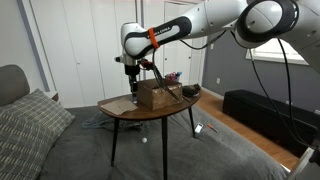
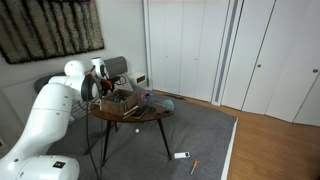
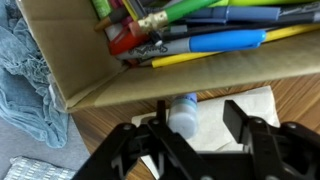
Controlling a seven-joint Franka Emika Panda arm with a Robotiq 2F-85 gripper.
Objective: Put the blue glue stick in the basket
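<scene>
One risk: the gripper (image 3: 197,120), jaws apart astride the glue stick (image 3: 183,110), could topple it against the basket (image 3: 215,82) near wall on closing.

arm (image 1: 200,25) spans from upper right | fingers (image 1: 134,90) low beside basket (image 1: 160,96) | basket on round wooden table (image 1: 120,112)

No text, label, brand or number can be read on the basket (image 3: 200,82), the pens (image 3: 225,42) inside it or the glue stick (image 3: 183,116), all too blurred.
</scene>
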